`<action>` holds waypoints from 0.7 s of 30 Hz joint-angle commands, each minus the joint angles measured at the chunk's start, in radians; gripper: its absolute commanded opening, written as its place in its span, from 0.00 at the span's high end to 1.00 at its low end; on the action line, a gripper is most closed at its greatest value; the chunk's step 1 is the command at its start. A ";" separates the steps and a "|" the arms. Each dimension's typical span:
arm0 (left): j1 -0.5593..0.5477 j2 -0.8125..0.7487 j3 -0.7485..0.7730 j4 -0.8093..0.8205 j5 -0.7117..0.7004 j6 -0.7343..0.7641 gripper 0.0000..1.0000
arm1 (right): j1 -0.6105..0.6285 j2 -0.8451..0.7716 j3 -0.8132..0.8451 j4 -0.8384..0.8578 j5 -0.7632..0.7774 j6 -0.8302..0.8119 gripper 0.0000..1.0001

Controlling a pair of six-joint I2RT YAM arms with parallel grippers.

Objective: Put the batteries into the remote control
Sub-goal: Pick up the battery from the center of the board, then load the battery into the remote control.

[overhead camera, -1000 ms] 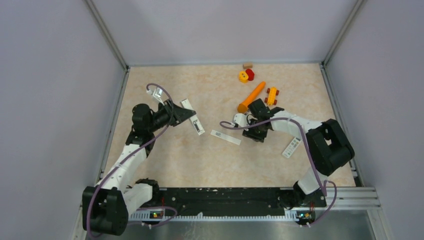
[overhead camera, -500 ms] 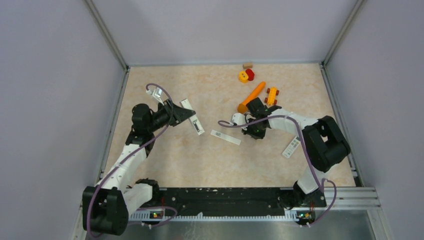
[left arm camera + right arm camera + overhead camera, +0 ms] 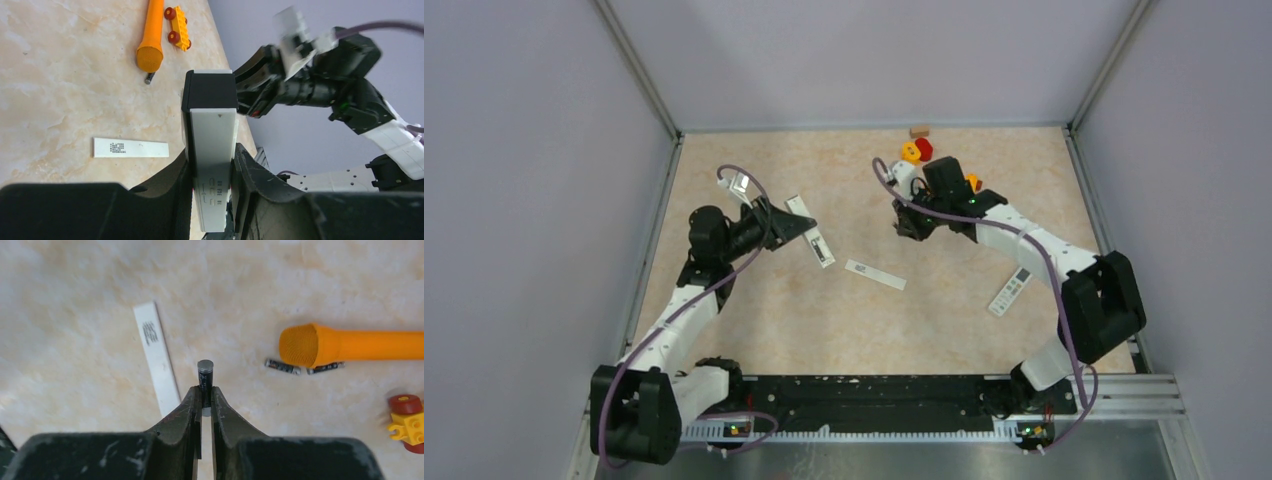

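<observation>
My left gripper point(image 3: 210, 167) is shut on the remote control point(image 3: 210, 135), a slim white bar with its black end pointing away from the wrist. In the top view that gripper point(image 3: 792, 228) holds the remote control point(image 3: 814, 240) left of centre, above the table. My right gripper point(image 3: 203, 392) is shut on one of the batteries point(image 3: 205, 374), which sticks out past the fingertips. Two more batteries point(image 3: 282, 366) lie on the table by the carrot's blunt end. From above, the right gripper point(image 3: 911, 224) hangs right of centre, over the table.
A thin white strip with print point(image 3: 874, 273) lies flat between the arms. An orange carrot toy point(image 3: 350, 345) and a yellow toy car point(image 3: 178, 27) sit behind it. A wider white remote point(image 3: 1009, 292) lies at the right. Small yellow and red toys point(image 3: 914, 151) sit at the back.
The right gripper closed on a battery, then rose and swung toward the back of the table. The left arm and the remote have not moved.
</observation>
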 commanded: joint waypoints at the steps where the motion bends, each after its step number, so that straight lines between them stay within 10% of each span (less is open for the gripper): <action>1: 0.003 0.019 0.032 0.115 0.025 -0.046 1.00 | 0.000 -0.047 0.149 0.031 -0.074 0.418 1.00; 9: -0.052 0.081 0.006 0.229 0.001 -0.135 1.00 | 0.094 -0.028 0.267 -0.234 -0.024 0.635 1.00; 21: -0.087 0.195 -0.015 0.324 -0.029 -0.238 1.00 | 0.281 -0.065 0.338 -0.190 0.025 0.772 1.00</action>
